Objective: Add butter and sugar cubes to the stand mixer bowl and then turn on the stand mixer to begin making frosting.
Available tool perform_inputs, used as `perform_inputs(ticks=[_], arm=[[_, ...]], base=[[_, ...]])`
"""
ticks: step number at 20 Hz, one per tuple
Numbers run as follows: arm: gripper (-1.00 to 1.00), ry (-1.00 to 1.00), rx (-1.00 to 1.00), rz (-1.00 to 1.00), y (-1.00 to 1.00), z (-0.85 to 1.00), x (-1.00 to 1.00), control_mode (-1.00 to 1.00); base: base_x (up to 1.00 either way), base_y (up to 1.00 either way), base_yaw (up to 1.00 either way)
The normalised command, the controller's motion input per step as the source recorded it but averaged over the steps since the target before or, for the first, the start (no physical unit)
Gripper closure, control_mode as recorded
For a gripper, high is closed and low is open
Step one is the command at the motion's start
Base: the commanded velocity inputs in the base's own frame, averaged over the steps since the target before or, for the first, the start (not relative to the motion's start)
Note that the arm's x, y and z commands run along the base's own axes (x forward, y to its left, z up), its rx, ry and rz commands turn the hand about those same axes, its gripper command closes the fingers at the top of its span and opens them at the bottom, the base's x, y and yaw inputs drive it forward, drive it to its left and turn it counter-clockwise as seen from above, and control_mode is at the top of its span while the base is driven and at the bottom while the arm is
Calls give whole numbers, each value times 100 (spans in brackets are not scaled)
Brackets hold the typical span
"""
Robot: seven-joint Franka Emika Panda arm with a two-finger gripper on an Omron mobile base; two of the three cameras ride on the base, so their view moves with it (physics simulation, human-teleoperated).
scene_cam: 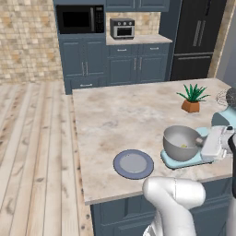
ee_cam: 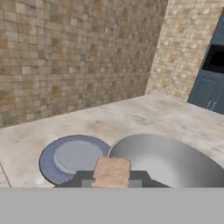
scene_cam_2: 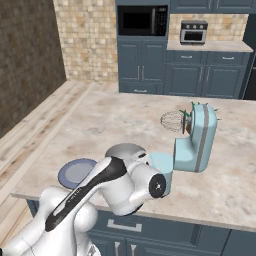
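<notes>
Stand mixer bowl [scene_cam: 181, 142] sits on the light blue stand mixer [scene_cam_2: 196, 139] base, a small yellow bit inside, likely butter [scene_cam: 184, 146]. Gripper [ee_cam: 111, 183] at the bowl's near rim, fingers narrow, pinching a tan sugar cube [ee_cam: 111, 172]. Blue-grey plate [scene_cam: 133, 163] just beside the bowl. Marble island counter [scene_cam: 124, 115]; potted plant [scene_cam: 191, 97] beyond the bowl.

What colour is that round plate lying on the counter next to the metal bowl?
The plate is blue-grey, with a darker blue rim. It shows best in the left base view.
</notes>
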Motion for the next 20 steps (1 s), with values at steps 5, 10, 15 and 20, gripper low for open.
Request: perform_inputs(ticks=[5,10,15,20], arm=[[100,27,-12,-7,14,39,66,-100],[100,38,-12,-1,-1,-9,68,-100],[100,36,-7,0,-15,-43,62,-100],[100,33,0,0,-34,-50,64,-100]], base=[[0,0,0],[0,0,0],[0,0,0],[0,0,0]])
